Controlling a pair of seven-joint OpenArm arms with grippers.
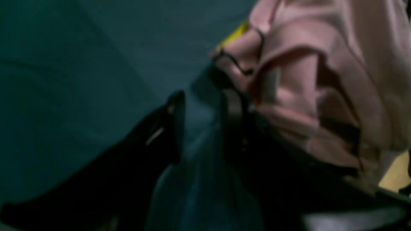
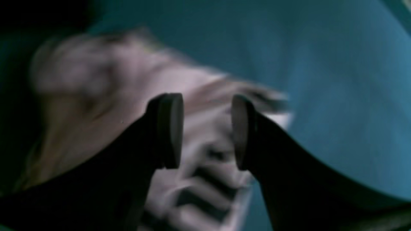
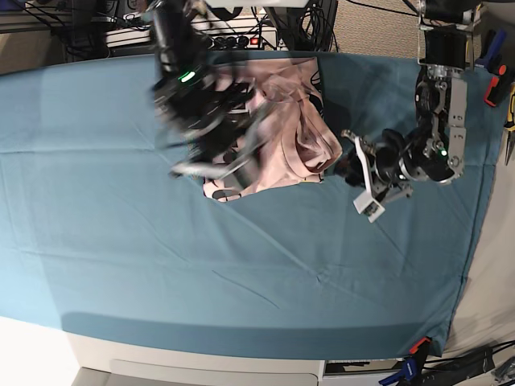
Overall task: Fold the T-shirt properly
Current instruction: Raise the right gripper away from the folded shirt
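The T-shirt point(image 3: 278, 137) lies bunched in the upper middle of the base view, on the teal table cloth point(image 3: 241, 265), and we start from our two grippers.

In the right wrist view, our right gripper point(image 2: 207, 131) stands with its jaws clearly apart and nothing between the pads point(image 2: 171, 128); pale pink cloth with blurred black lettering point(image 2: 212, 183) shows through the gap, lower down. In the base view this arm is a smeared shape in the upper left of the frame, right gripper point(image 3: 225, 157) over the left part of the heap.

In the left wrist view, our left gripper point(image 1: 200, 128) is dark and blurred in the lower middle. Its jaws stand apart, with only teal cloth seen in the gap. The crumpled pink folds point(image 1: 321, 80) fill the upper right of that frame, just beside the right-hand finger; we cannot tell whether they touch it. In the base view the left gripper point(image 3: 348, 161) sits at middle right, just beside the shirt's right edge.
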